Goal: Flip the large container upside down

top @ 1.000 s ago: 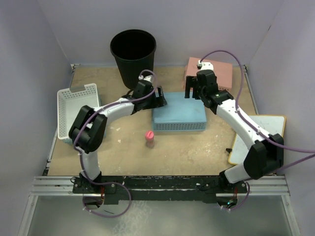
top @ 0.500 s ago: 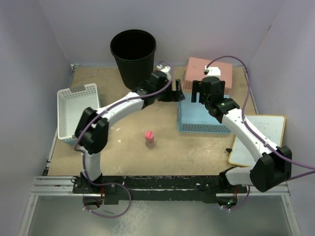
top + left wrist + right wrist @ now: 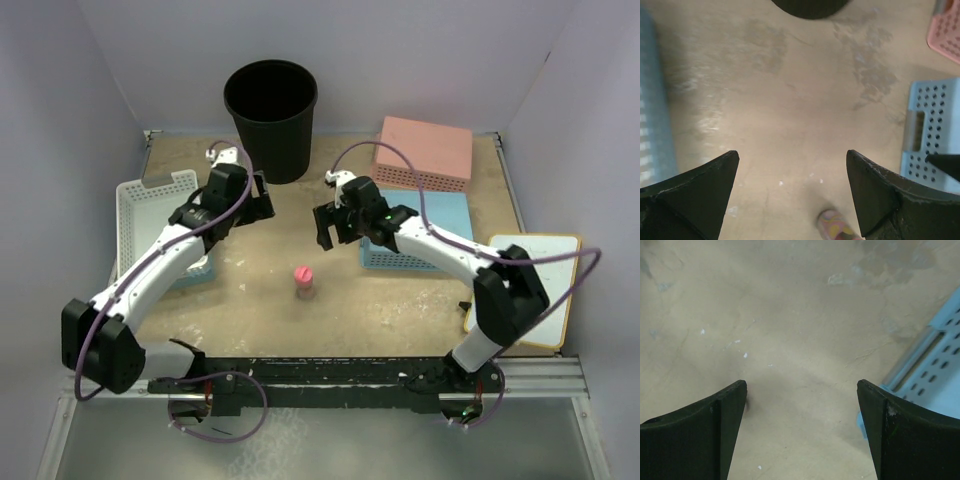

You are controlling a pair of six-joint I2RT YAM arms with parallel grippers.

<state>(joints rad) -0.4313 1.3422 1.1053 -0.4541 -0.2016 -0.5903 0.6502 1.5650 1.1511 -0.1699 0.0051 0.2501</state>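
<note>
The large container [image 3: 270, 115] is a tall black bin standing upright, mouth up, at the back of the table. A bit of its lower wall shows at the top edge of the left wrist view [image 3: 810, 6]. My left gripper [image 3: 258, 197] is open and empty, just in front of the bin and to its left, apart from it. In its wrist view [image 3: 792, 185] bare table lies between the fingers. My right gripper [image 3: 323, 224] is open and empty over the table's middle, right of the bin. Its wrist view [image 3: 802, 415] also shows only table between the fingers.
A blue basket [image 3: 425, 238] lies upside down right of my right gripper, also in the wrist views [image 3: 932, 135] [image 3: 935, 375]. A pink basket [image 3: 425, 152] lies behind it. A white basket [image 3: 150, 225] stands at the left. A small pink bottle [image 3: 304, 282] stands mid-table. A white board [image 3: 530, 285] lies at the right edge.
My left gripper has drawn back left from the blue basket to the bin's front. My right gripper has swung left to the table's middle. The blue basket now lies farther right.
</note>
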